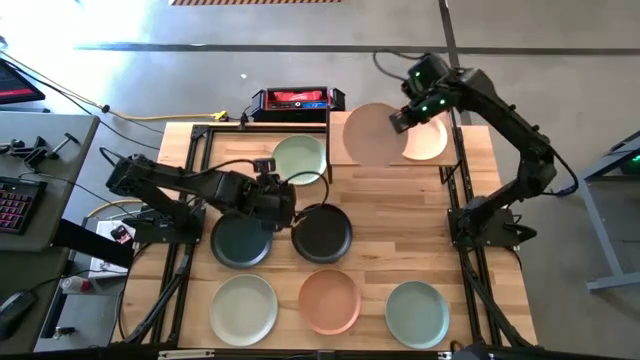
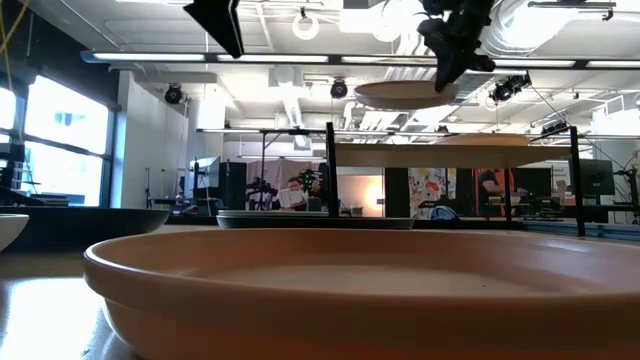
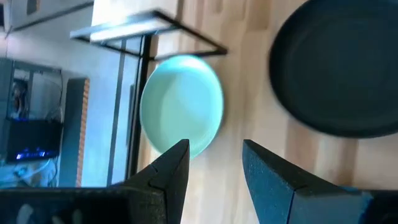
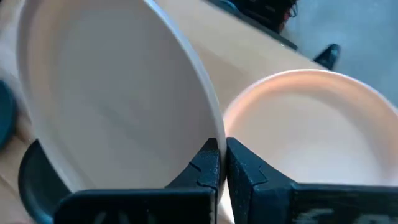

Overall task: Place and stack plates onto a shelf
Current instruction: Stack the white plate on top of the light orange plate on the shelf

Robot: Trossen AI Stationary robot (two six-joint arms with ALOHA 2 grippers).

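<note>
My right gripper [image 1: 400,120] is shut on a pink plate [image 1: 370,133] above the left half of the light-wood shelf [image 1: 340,150]. In the low view this plate [image 2: 405,94] hangs clear above the shelf board [image 2: 400,156]. A peach plate [image 1: 428,138] rests by its base on the shelf's right half. My left gripper [image 1: 275,195] is open and empty, high over the table between the sage green plate [image 1: 300,158], the dark teal plate [image 1: 240,241] and the black plate [image 1: 322,232]. My right gripper pinches the pink plate's rim [image 4: 211,127] between its two fingers, on the side next to the peach plate [image 4: 311,124]. The fingers come from above, slanting down. The plate is lifted clear of the shelf and hangs about level.
A pale green plate [image 1: 243,308], a terracotta plate [image 1: 329,300] and a grey-green plate [image 1: 417,312] lie in a row along the table's near edge. A red-and-black box [image 1: 297,100] sits at the far edge. The shelf's thin black legs [image 2: 330,175] stand beside the sage green plate.
</note>
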